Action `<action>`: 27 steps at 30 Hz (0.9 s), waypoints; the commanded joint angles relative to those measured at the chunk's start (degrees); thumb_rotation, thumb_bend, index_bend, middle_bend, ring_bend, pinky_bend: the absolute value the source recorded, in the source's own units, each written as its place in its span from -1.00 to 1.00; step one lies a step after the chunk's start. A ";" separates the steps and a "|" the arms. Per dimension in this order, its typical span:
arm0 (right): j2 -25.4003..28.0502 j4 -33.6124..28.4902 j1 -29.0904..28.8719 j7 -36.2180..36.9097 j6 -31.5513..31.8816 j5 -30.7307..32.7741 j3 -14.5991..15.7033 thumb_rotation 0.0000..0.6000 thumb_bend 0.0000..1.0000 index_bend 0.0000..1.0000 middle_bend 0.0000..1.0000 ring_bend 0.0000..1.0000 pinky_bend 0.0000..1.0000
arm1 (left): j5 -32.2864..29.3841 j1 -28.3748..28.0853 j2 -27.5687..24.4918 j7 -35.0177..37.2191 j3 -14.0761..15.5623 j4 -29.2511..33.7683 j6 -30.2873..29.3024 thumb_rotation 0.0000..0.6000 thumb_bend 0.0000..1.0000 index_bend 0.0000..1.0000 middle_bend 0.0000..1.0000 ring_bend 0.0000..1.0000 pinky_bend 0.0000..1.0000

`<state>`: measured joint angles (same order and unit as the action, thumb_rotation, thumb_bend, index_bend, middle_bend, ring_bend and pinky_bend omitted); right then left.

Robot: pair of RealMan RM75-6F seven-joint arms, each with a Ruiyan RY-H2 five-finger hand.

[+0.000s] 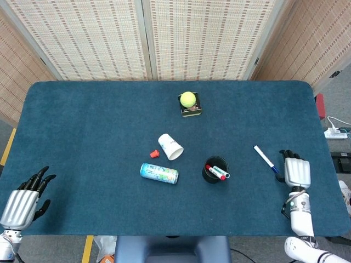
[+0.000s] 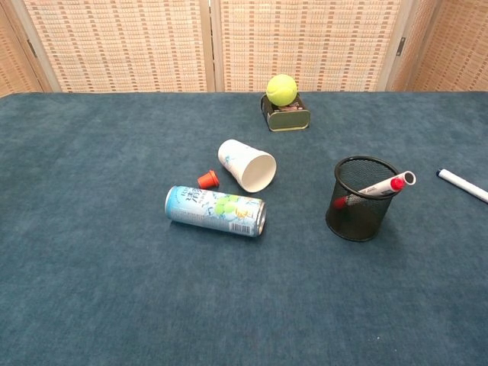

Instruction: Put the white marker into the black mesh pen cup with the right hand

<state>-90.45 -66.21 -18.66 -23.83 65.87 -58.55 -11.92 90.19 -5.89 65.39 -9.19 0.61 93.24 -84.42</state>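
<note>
Chest view cuts the white marker [image 2: 463,184] off at the right edge and shows neither hand. Right hand's fingertips [image 1: 286,155] are too small to tell if they touch it.

Screened lab: blue table [image 1: 82,137].

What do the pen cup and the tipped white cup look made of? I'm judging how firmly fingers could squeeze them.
Black mesh pen cup: probably painted metal wire, see-through lattice with a solid rim. White cup: likely thin matte paper, though plastic is possible.
</note>
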 commanded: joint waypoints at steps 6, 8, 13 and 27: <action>-9.71 14.98 -4.77 1.88 -5.48 3.05 -2.72 1.00 -0.78 -0.38 -0.44 -0.37 0.02 | -0.24 -0.04 0.07 0.09 0.03 -0.01 0.27 1.00 -0.40 -0.60 -0.92 -0.68 -0.26; -11.18 17.54 -5.27 2.83 -5.66 2.38 -2.67 1.00 -0.78 -0.33 -0.40 -0.32 0.06 | -0.28 -0.07 0.09 0.05 0.03 -0.07 0.35 1.00 -0.40 -0.60 -0.92 -0.68 -0.26; -13.55 21.56 -5.75 4.97 -4.92 0.32 -2.36 1.00 -0.78 -0.21 -0.33 -0.22 0.14 | -0.61 -0.21 0.20 -0.11 0.01 -0.16 0.84 1.00 -0.40 -0.60 -0.92 -0.68 -0.26; -17.02 28.84 -6.32 5.20 -4.88 -1.01 -3.22 1.00 -0.65 0.21 -0.05 0.08 0.43 | -0.35 -0.08 0.15 0.28 -0.05 -0.23 0.34 1.00 -0.40 -0.60 -0.92 -0.68 -0.25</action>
<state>-107.33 -37.52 -24.95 -18.54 61.10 -59.52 -15.05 89.84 -5.97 65.54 -8.90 0.56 93.01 -84.08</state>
